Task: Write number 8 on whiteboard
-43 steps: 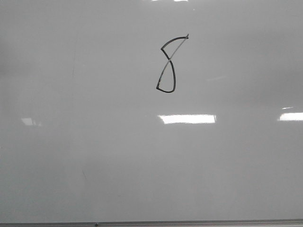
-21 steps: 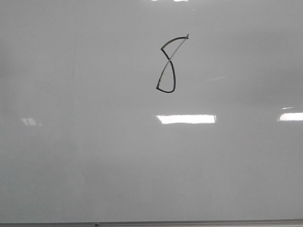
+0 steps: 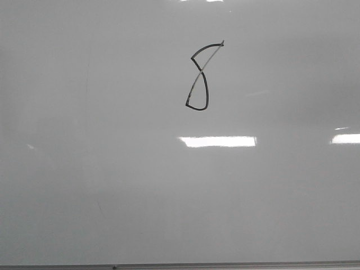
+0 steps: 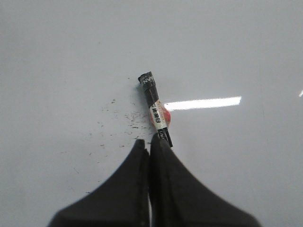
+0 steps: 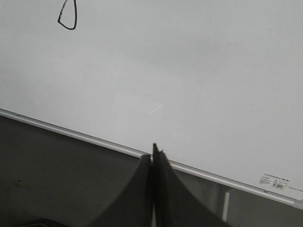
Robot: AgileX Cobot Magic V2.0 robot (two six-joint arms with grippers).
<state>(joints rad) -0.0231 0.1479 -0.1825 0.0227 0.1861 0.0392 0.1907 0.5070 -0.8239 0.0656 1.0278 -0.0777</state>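
Note:
The number 8 (image 3: pixel 200 70) is a thin black angular figure on the upper middle of the whiteboard (image 3: pixel 112 185). Its lower loop (image 5: pixel 58 21) shows in a corner of the right wrist view. My left gripper (image 4: pixel 150 142) is shut near a black marker (image 4: pixel 154 101) with a white and red label. The marker lies flat against the whiteboard (image 4: pixel 236 56). My right gripper (image 5: pixel 152 153) is shut and empty, over the whiteboard's (image 5: pixel 189 71) bottom frame. Neither gripper shows in the front view.
The thin grey bottom frame (image 3: pixel 225 264) runs along the board's lower edge, also in the right wrist view (image 5: pixel 94 140). A dark surface (image 5: pixel 57 179) lies below it. Black specks (image 4: pixel 118 118) dot the board near the marker. A small printed label (image 5: pixel 277 182) sits near the frame.
The 8 is unchanged. The bright middle reflection has widened to the left and the faint left reflection has nearly faded.

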